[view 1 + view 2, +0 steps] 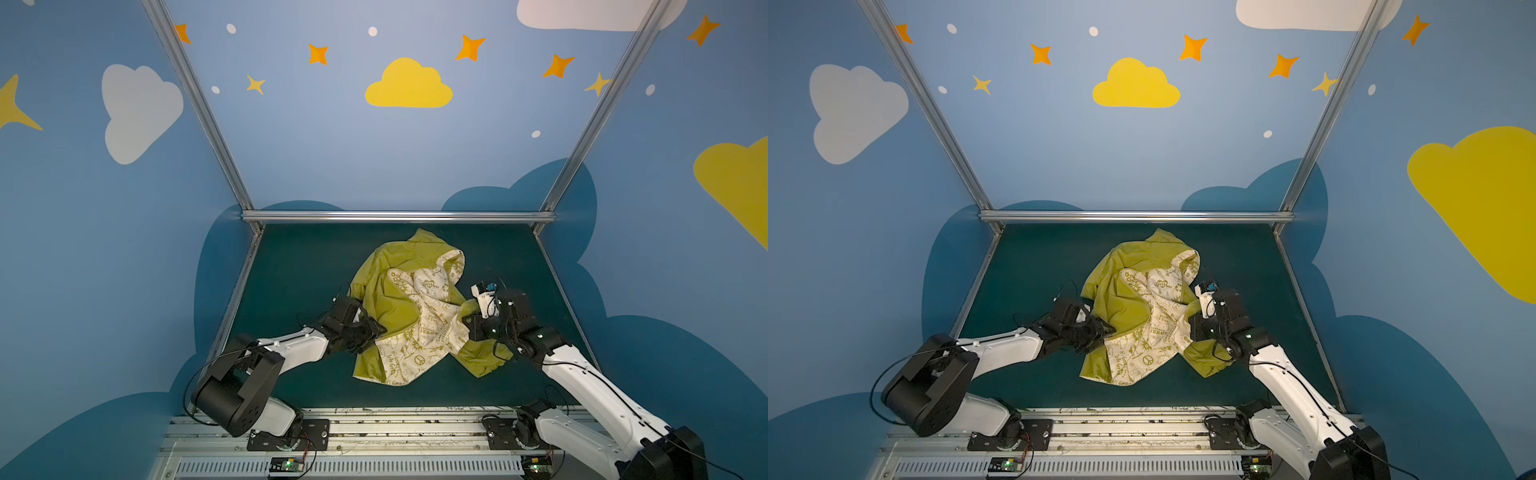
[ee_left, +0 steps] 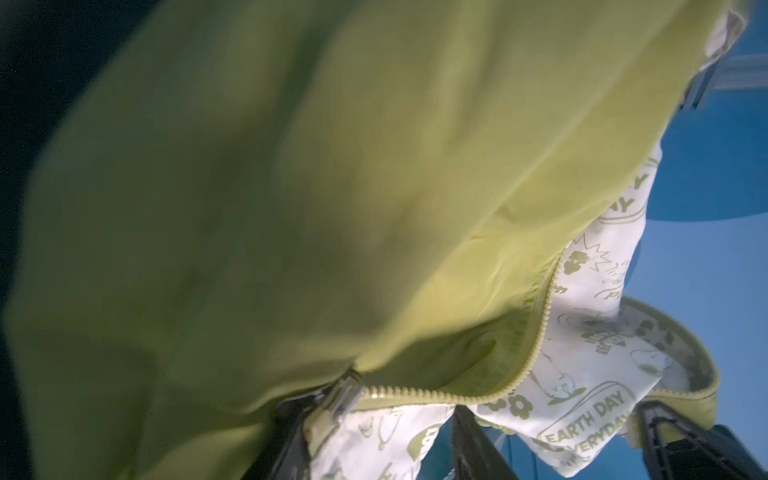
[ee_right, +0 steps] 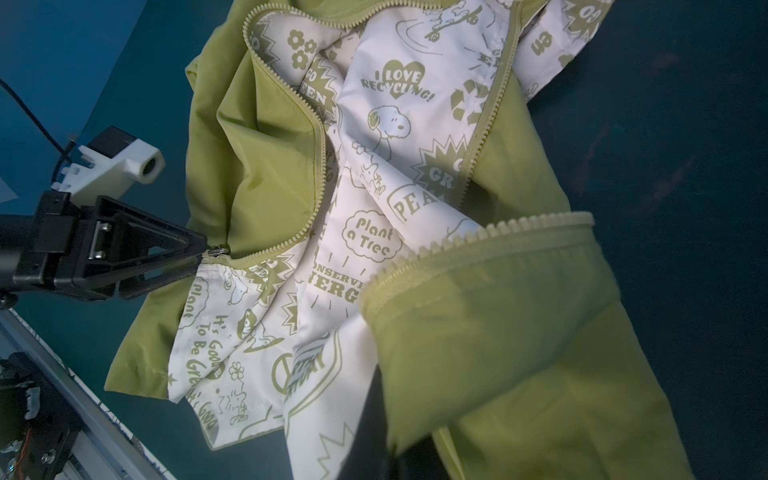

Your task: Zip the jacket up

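The jacket (image 1: 399, 316) lies crumpled and unzipped in the middle of the table (image 1: 299, 266), lining up. Expect thin, light, slippery cloth that bunches, so take hold at the metal slider (image 3: 219, 251) and the opposite zipper edge (image 3: 536, 222). The left gripper (image 1: 376, 330) reaches in low, jaws apart at the slider. The right gripper (image 1: 467, 328), wrist bent down, is clamped on that raised zipper edge.
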Controlling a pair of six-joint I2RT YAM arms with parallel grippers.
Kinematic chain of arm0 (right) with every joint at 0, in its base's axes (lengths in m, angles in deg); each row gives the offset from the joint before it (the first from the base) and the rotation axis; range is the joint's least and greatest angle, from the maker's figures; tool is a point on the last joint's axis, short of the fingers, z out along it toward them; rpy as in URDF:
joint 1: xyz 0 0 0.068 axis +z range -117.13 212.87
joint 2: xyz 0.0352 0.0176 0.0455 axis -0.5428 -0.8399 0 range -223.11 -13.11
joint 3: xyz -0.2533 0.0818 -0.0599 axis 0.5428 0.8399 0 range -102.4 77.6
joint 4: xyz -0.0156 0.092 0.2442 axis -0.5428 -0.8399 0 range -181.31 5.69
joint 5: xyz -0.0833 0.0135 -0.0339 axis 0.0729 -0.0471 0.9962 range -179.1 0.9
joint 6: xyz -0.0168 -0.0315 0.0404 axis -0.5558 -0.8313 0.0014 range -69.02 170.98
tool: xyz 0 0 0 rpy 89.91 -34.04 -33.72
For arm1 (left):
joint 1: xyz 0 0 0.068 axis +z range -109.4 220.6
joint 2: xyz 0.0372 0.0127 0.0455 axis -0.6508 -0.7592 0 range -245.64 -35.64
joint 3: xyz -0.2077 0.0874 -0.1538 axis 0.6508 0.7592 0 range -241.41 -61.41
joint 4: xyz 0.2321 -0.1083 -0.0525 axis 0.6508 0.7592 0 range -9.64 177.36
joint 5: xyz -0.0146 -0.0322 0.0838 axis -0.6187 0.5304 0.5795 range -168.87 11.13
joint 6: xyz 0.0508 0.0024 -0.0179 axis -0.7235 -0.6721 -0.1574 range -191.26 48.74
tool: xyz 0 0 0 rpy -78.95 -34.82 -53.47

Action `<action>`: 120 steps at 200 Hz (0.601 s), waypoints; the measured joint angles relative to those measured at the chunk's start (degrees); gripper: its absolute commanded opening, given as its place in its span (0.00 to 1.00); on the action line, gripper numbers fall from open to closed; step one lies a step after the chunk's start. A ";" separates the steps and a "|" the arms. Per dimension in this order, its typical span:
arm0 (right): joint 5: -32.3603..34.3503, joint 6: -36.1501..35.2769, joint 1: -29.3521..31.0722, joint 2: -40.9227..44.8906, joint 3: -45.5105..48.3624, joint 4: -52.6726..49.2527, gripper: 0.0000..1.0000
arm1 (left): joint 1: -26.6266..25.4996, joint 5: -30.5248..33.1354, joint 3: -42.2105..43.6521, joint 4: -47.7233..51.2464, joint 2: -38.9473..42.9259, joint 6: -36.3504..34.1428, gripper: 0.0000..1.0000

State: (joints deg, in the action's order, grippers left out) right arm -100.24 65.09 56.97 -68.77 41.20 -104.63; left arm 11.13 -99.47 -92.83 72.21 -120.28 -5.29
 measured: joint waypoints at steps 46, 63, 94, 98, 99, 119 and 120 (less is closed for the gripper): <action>-0.02 -0.02 0.00 -0.02 -0.02 0.09 0.00 | -2.93 0.07 -1.03 -0.92 -0.37 0.96 0.40; -0.07 -0.02 0.00 -0.02 -0.02 0.20 0.00 | -4.57 -0.26 -2.93 -1.68 -1.64 1.03 0.28; -0.02 -0.07 0.00 0.07 0.00 0.11 0.00 | -6.47 -0.44 -6.49 -1.70 -3.67 -0.33 0.21; 0.00 -0.07 0.00 0.11 -0.02 0.07 0.00 | -6.69 -0.44 -6.88 -1.49 -3.78 -0.72 0.21; 0.00 -0.07 0.00 0.13 -0.02 0.07 0.00 | -6.75 -0.46 -7.02 -1.42 -3.80 -0.81 0.21; 0.28 -0.09 0.00 1.01 -0.02 -0.09 0.00 | -7.96 -0.46 -8.66 -0.66 -3.82 -2.73 0.15; 0.33 -0.11 0.00 1.03 0.00 -0.09 0.00 | -8.02 -0.46 -8.72 -0.61 -3.85 -2.78 0.15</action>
State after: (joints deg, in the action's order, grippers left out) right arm -99.91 64.98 56.97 -67.74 41.20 -104.72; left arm 3.11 -99.93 -101.55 71.60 -124.13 -8.06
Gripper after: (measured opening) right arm 0.050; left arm 0.176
